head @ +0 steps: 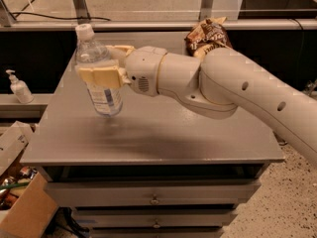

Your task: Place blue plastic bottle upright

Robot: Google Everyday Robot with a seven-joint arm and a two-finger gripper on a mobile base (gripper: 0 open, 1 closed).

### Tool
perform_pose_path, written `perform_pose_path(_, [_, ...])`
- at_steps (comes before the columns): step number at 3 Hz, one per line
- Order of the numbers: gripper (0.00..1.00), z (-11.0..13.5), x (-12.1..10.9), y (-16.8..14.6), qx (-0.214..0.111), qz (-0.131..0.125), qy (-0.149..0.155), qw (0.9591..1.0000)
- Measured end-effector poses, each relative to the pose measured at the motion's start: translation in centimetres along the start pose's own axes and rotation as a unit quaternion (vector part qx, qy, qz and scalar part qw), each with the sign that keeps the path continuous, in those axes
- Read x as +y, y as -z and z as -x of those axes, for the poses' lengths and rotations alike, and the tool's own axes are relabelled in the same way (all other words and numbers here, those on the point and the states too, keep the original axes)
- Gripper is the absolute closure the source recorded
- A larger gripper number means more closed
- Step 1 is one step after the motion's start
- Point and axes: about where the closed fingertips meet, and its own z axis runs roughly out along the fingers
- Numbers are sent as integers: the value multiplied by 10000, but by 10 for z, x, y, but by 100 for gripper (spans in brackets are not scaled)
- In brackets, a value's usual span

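blue plastic bottle (104, 98) is clamped mid-body by pincer (97, 63), cap up, approx upright w/ slight tilt, over left part of table (198, 138). base contact can't be told; set-down & release are left.

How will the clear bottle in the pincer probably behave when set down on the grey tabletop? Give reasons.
The bottle looks tall with a narrow base, so it may tip if released while leaning. It appears see-through and mostly empty, so it is probably light. The pincer, closed round its middle above the tabletop, may dent thin plastic walls.
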Motion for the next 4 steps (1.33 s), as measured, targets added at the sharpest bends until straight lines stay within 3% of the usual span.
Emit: perform_pose_path(4, [100,-36,0,-25,-88,-491,-84,9987])
